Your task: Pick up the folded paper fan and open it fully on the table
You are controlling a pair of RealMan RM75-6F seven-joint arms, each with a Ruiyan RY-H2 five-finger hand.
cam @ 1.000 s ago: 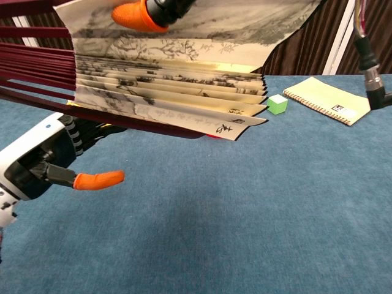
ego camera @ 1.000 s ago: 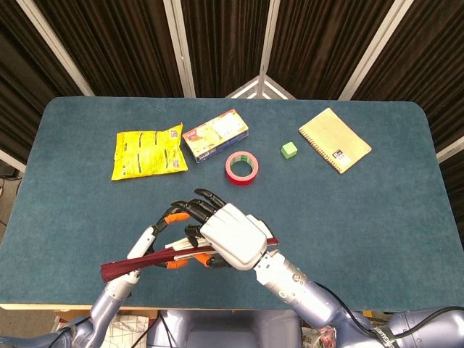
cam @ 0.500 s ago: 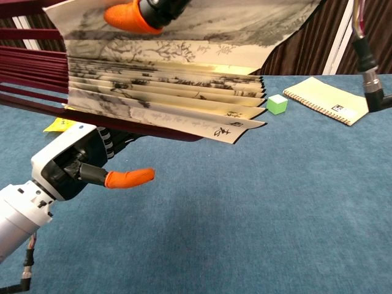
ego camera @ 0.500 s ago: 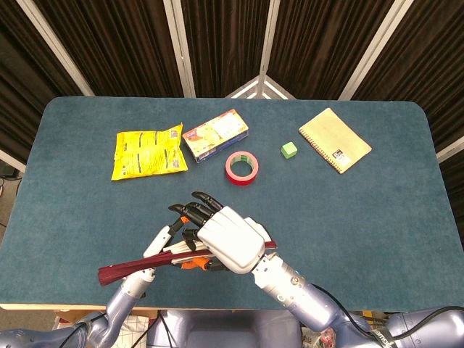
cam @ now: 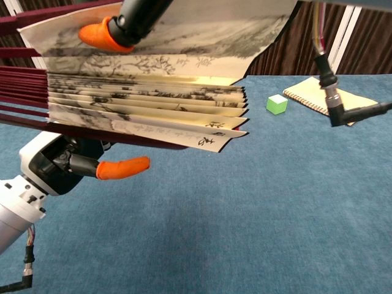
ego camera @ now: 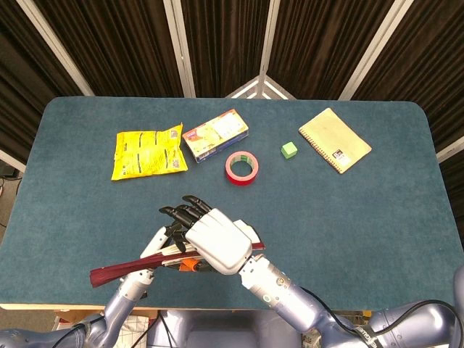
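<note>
I have the paper fan (cam: 147,98) up off the surface (ego camera: 348,217), near its front edge, held by my right robot hand alone. From the chest view it is only partly spread: the top panel lies flat and shows an ink landscape, while the pleats below it are still stacked tight, cream paper with dark brushwork and a few written characters near the outer edge. Dark red ribs run out to the left of the paper. From the head view the fan reads as a thin dark red strip jutting out to the left of my hands.

My right robot hand (ego camera: 215,241) sits over the fan, fingers stretched forward, and an orange-tipped finger (cam: 101,34) presses on the top panel, so it is holding the fan. My left robot hand (cam: 52,166) is under the ribs, with one orange-tipped finger pointing out to the right beneath the paper; it is not gripping the fan.

Beyond my hands lie a red tape roll (ego camera: 241,167), a yellow snack bag (ego camera: 147,151) and a small box (ego camera: 214,135); whether the bag or box holds anything I cannot tell. Farther right are a green cube (ego camera: 289,150) and a spiral notebook (ego camera: 335,140).
</note>
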